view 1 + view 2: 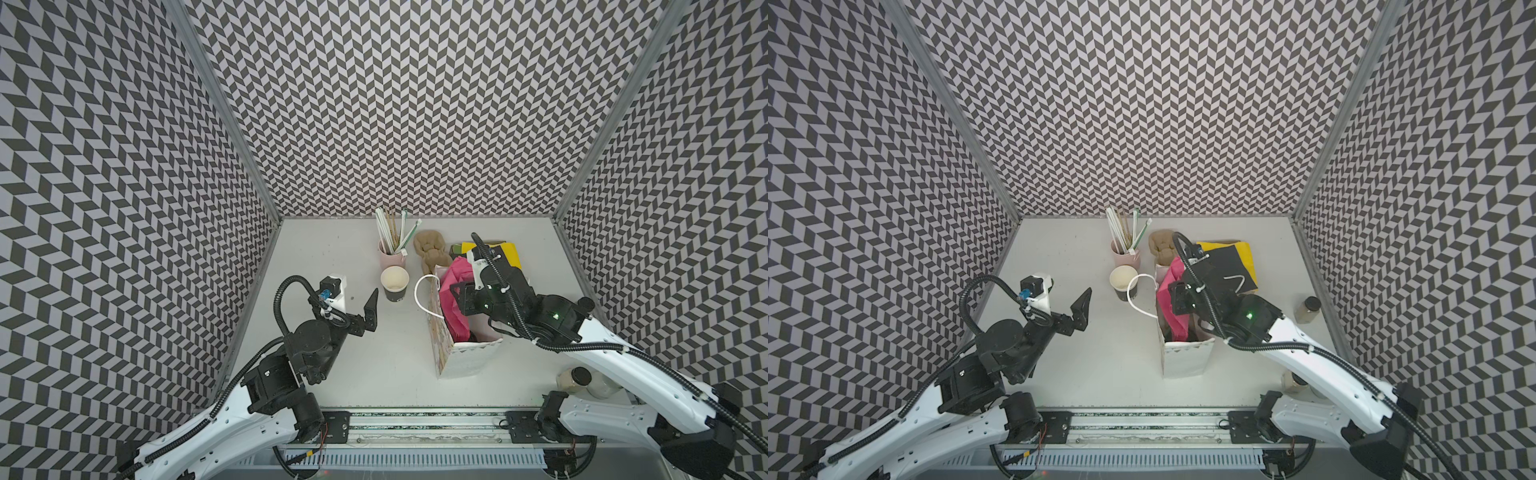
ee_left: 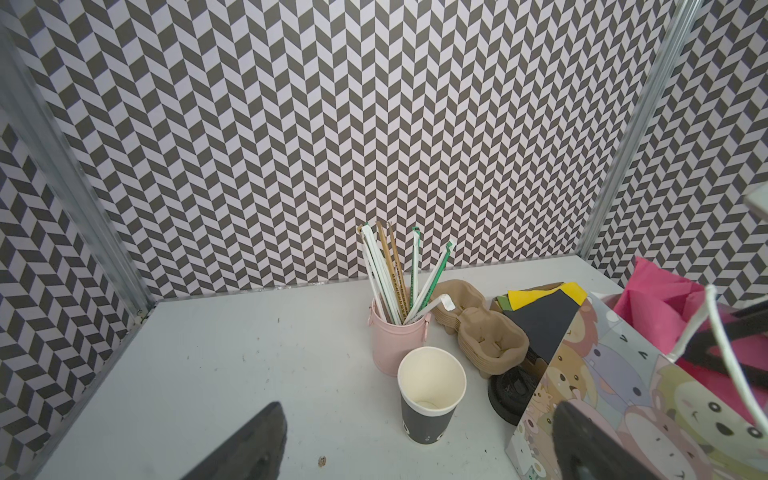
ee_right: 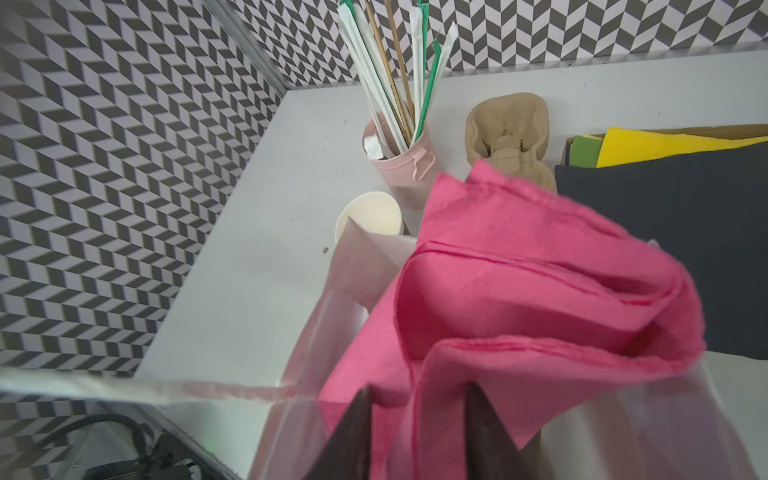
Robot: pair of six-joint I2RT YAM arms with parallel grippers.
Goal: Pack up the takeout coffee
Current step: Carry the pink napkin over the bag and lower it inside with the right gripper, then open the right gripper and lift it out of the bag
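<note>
- The right gripper point(image 3: 419, 388) reaches down into the mouth of the gift bag point(image 1: 465, 361). This looks like the late packing step, settling the filling rather than fetching a cup.
- Its 2 jaws stand partly apart with a fold of pink tissue point(image 3: 540, 270) between them. I cannot tell whether they pinch it.
- The takeout coffee is not plainly in view. In both top views a dark shape sits low in the bag beside the tissue, and it may be the cup. I cannot confirm that.
- The left gripper point(image 1: 370, 311) hangs above the desk point(image 1: 374, 365) with its jaws spread wide and nothing in them. It is near the lidless cup point(image 1: 395, 282) but not touching it.
- Next, the right arm probably needs a clean release and a straight lift out. The tissue could snag and drag upward, and the light bag could tip.
- The bag is stiff printed paper with cartoon animals and a white cord handle point(image 1: 417, 297). The tissue is soft and creased.
- The lidless cup is dark paper with a cream inside. Behind it stand a pink metal pot point(image 1: 390, 255) of wrapped straws and rough moulded-pulp carriers point(image 1: 430, 249).
</note>
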